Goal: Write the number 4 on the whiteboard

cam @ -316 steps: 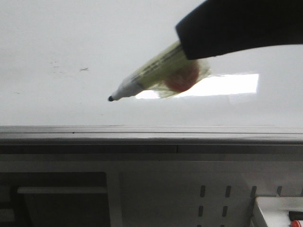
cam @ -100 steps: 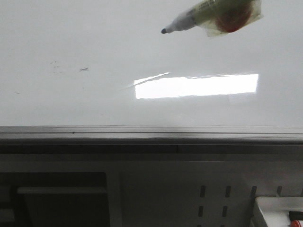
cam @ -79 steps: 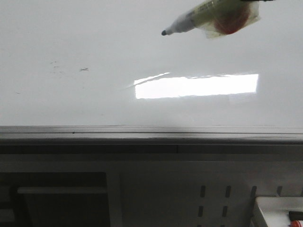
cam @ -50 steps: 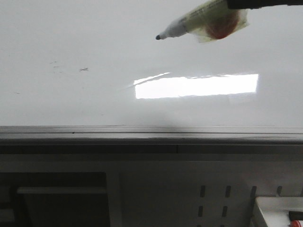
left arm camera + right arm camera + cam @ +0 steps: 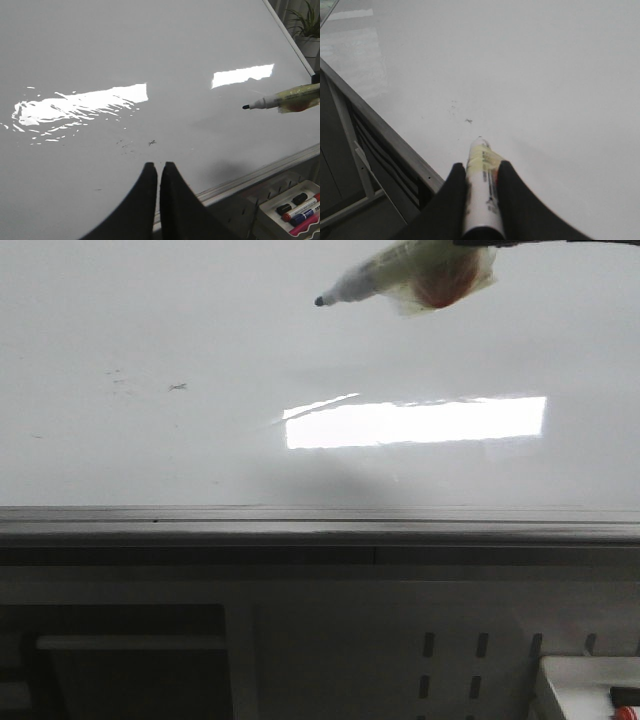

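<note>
The whiteboard (image 5: 150, 320) is glossy white with a grey rail (image 5: 300, 525) along its near edge. No number 4 shows on it, only tiny faint smudges (image 5: 176, 387). My right gripper (image 5: 481, 169) is shut on a white marker with yellowish tape (image 5: 481, 190). In the front view the marker (image 5: 400, 275) slants down from the top edge with its black tip (image 5: 319, 301) pointing left. The tip looks to be off the surface, its shadow lying apart from it. My left gripper (image 5: 158, 166) is shut and empty, held well off the board.
A bright rectangular light reflection (image 5: 415, 422) lies on the board. A white tray of spare markers (image 5: 295, 210) sits below the rail at the right, its corner also in the front view (image 5: 590, 690). A potted plant (image 5: 307, 25) stands beyond the board's far edge.
Since three seconds ago the marker has gone from over the light reflection up to the frame's top. In the last second its tip has drifted a little left.
</note>
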{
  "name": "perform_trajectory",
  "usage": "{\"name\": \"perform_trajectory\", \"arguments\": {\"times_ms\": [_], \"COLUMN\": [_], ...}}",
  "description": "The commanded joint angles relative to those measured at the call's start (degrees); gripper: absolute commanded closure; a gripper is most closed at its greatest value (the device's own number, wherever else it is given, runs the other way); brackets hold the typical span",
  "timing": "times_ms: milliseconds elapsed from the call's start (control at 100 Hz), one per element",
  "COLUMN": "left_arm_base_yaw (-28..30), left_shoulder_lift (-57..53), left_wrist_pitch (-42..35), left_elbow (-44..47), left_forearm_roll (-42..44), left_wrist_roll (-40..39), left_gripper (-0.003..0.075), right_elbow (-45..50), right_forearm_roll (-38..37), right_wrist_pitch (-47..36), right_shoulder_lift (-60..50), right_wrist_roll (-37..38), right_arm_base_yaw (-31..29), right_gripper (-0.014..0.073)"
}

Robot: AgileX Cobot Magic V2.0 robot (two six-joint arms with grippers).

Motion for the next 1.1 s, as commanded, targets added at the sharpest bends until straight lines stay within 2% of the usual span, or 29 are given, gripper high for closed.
{"name": "perform_trajectory", "arguments": {"times_ms": [0, 130, 390, 610, 1090], "left_arm_base_yaw": [0.2, 0.2, 0.2, 0.2, 0.2], "left_shoulder_lift": [0.4, 0.4, 0.4, 0.4, 0.4], "left_wrist_pitch": [-2.5, -2.5, -2.5, -2.5, -1.5], "left_elbow": [-1.7, -1.7, -1.7, -1.7, -1.7], "left_forearm_roll": [-1.8, -1.8, -1.8, -1.8, -2.4], "left_wrist_roll": [-0.5, -0.5, -0.5, -0.5, -0.5], "left_gripper": [0.0741, 0.0741, 0.0741, 0.0741, 0.0741], "right_elbow": [-1.7, -1.7, -2.9, -5.8, -5.8], "right_forearm_roll": [-0.7, -0.7, -0.7, -0.7, -0.7], "right_wrist_pitch": [-5.6, -5.7, -7.7, -7.7, -10.7], "right_shoulder_lift": [-0.1, 0.7, 4.0, 7.4, 13.6], "right_wrist_roll": [-2.5, -3.7, -3.7, -3.7, -5.2], "right_arm_base_yaw": [-0.3, -1.6, -8.0, -8.1, -8.2], "right_gripper": [0.0645, 0.0645, 0.0645, 0.0645, 0.0645]}}
